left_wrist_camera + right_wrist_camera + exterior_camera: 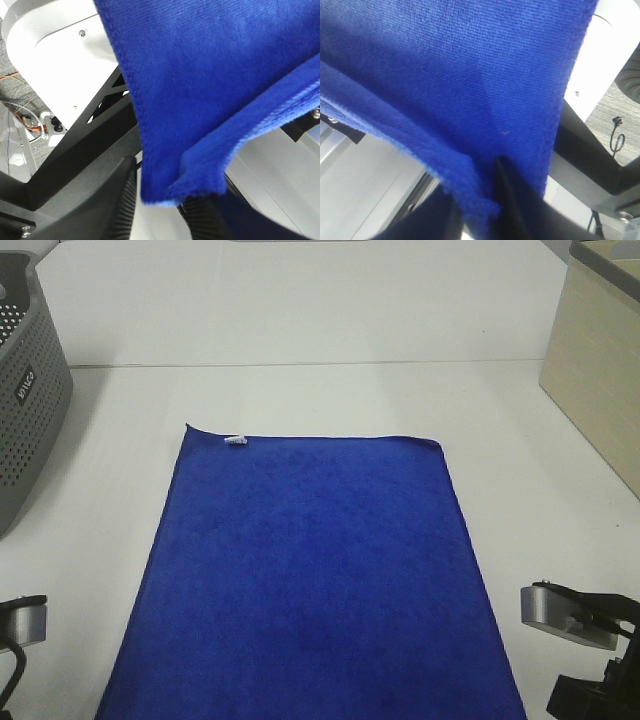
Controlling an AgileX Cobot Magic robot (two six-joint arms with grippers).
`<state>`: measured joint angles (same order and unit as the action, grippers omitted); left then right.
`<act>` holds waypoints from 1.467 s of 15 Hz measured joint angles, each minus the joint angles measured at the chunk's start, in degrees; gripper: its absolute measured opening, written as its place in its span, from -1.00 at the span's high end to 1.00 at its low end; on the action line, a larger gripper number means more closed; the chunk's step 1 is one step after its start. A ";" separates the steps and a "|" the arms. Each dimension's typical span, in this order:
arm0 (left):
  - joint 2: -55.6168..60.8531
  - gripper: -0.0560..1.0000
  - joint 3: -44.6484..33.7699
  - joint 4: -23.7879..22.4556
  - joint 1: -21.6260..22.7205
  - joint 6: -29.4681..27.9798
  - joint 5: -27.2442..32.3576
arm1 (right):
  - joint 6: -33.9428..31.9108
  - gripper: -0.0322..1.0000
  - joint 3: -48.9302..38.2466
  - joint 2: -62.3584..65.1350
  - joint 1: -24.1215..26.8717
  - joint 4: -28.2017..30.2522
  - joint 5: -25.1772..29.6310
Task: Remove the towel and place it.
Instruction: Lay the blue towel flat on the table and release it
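The towel (310,580) is a large royal-blue cloth lying flat in the middle of the white table, with its small white tag (236,441) on the far short edge. Its near end runs past the front of the table and out of the overhead view. In the left wrist view one near corner of the towel (200,90) hangs between the black fingers of my left gripper (162,192), whose jaws stand slightly apart. My right gripper (472,192) also has its jaws a little apart, with the other near corner of the towel (450,75) lying loosely between them.
A grey perforated basket (25,410) stands at the far left edge of the table. A pale wooden box (595,380) stands at the far right. Parts of the left arm (22,620) and right arm (570,615) flank the towel's near end.
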<state>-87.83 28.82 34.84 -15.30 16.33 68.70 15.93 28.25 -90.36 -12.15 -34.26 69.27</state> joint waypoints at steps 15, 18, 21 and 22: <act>-0.11 -0.24 14.27 -4.35 0.06 -0.86 0.80 | -1.38 -0.36 14.38 0.52 0.00 3.55 0.23; -0.11 -0.24 22.06 -5.84 0.06 -0.80 0.92 | -1.43 -0.36 23.26 2.01 0.06 6.19 0.40; -0.52 -0.24 29.85 -8.25 0.06 -1.38 -1.60 | -1.38 -0.36 33.23 0.52 4.98 3.84 0.40; -1.49 -0.24 32.77 -9.40 0.06 -2.18 -2.86 | -0.63 -0.36 36.33 -0.52 8.65 2.23 0.40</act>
<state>-89.32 61.59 25.44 -15.24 14.15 65.83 15.30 64.57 -90.87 -3.50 -32.03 69.67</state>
